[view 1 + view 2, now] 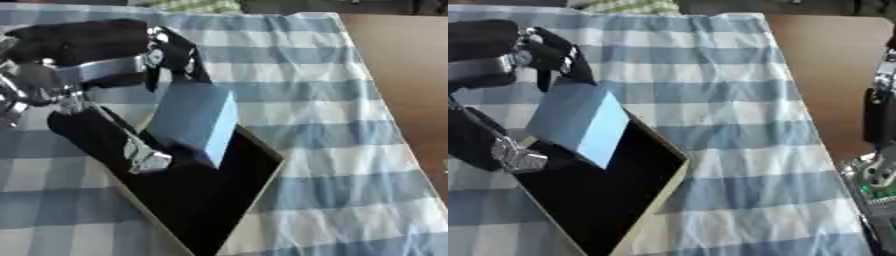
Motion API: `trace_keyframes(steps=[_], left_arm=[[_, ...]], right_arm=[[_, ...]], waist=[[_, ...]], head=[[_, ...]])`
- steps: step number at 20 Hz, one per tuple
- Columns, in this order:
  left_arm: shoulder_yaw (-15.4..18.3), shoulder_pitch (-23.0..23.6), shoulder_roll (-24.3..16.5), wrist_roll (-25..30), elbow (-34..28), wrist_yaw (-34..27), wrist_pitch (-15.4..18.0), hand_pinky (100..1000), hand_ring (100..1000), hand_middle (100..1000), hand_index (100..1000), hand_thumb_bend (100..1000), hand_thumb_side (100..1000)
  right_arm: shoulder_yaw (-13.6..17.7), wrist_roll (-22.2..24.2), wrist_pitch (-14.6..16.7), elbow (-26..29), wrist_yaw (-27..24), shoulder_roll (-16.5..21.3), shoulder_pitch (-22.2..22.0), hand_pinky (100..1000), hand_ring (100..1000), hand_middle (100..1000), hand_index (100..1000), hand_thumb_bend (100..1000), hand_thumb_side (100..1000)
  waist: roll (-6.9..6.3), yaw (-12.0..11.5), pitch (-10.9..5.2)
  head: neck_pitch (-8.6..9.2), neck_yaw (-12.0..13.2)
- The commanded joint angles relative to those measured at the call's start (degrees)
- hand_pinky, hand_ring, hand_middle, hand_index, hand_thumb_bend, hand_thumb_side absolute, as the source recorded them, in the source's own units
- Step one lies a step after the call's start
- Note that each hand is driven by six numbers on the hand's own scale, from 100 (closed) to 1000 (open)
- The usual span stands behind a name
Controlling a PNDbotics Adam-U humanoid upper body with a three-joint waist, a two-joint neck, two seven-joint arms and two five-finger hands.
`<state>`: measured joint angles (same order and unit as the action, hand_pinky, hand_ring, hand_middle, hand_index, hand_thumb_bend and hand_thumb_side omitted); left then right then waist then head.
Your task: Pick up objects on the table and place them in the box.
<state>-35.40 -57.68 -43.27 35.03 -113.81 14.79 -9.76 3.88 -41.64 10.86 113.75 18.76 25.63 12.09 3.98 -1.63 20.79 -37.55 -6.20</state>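
A light blue block (192,117) hangs tilted over the far-left corner of a box (269,176) with a dark inside and a tan rim. My left hand (105,60) is partly open at the block: its fingers (179,57) curl over the top edge and the thumb (109,140) is below. The block's lower corner dips inside the box's rim. At the right edge of the right eye view stands my right hand (878,117), well away from the box; its pose is unclear.
A blue and white checked cloth (306,75) covers the table. Bare brown table top (402,70) shows to the right of the cloth's edge. The box lies askew at the lower middle.
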Motion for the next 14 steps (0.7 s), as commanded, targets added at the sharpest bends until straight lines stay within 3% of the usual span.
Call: trace_keyframes(steps=[1,8,14], left_arm=[[-0.5,0.1,0.8,1.1,-0.8,2.3,0.1,519,663,696,691,191,299],[-2.0,3.2,2.7,1.8,-0.8,10.4,-0.3,500,638,689,689,181,288],[-3.4,4.6,5.6,3.9,-0.8,12.5,-1.4,496,638,685,684,171,272]], right_arm=[[0.4,0.0,0.2,0.8,-0.1,1.4,0.4,766,825,742,872,100,889],[0.4,0.1,0.5,0.8,-0.3,1.0,0.4,767,825,742,872,100,891],[0.3,0.1,0.4,0.8,-0.4,0.6,0.3,767,826,742,872,100,898]], waist=[[-0.05,0.0,-1.34],[0.26,0.2,-1.12],[0.37,0.3,-0.95]], head=[[-0.39,0.1],[-0.43,0.2],[-0.52,0.3]])
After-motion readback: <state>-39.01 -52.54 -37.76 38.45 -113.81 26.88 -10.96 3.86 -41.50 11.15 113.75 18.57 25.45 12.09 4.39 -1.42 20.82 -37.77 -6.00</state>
